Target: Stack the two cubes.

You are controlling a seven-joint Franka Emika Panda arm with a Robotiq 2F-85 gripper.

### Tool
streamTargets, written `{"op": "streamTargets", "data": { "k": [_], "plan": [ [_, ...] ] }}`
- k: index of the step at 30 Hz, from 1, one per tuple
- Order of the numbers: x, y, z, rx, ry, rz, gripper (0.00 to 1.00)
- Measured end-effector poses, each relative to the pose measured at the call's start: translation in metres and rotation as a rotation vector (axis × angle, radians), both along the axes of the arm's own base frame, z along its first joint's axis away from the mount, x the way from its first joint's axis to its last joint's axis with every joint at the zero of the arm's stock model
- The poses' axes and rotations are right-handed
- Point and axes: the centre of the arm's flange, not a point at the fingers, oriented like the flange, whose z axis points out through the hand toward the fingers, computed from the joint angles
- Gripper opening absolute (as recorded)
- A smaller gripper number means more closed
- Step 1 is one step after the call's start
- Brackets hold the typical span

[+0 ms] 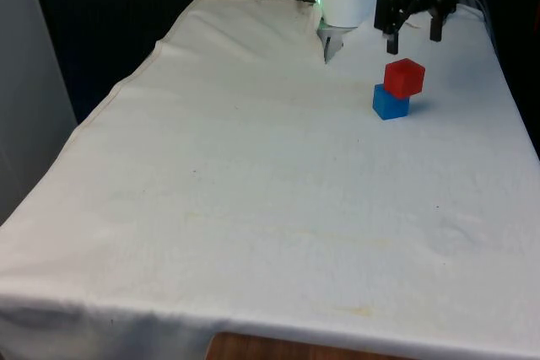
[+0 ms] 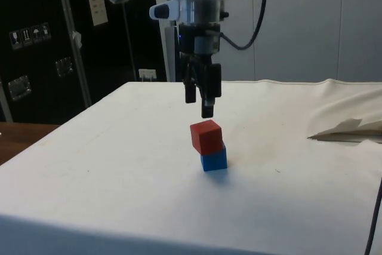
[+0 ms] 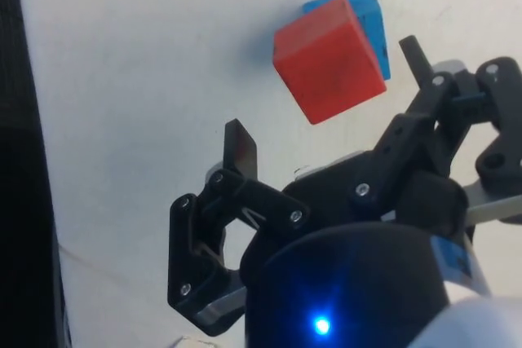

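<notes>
- The red cube (image 1: 404, 77) sits skewed on the blue cube (image 1: 390, 104), far right on the table (image 1: 253, 191).
- Gripper (image 1: 413, 37) hangs above, fingers (image 3: 239, 149) wide, empty.
- Both cubes look light and rigid; hold flat opposite faces.

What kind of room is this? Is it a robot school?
Probably a robot test lab. A table under a white cloth holds just a red cube stacked on a blue cube, with the open gripper above and dark cabinets behind.
</notes>
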Motion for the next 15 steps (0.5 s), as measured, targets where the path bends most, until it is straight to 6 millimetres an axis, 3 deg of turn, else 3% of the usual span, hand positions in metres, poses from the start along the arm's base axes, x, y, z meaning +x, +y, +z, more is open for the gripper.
{"op": "streamTargets", "data": {
  "k": [15],
  "plan": [
    [0.014, -0.010, 0.017, 0.027, -0.036, -0.061, 1.00]
  ]
}}
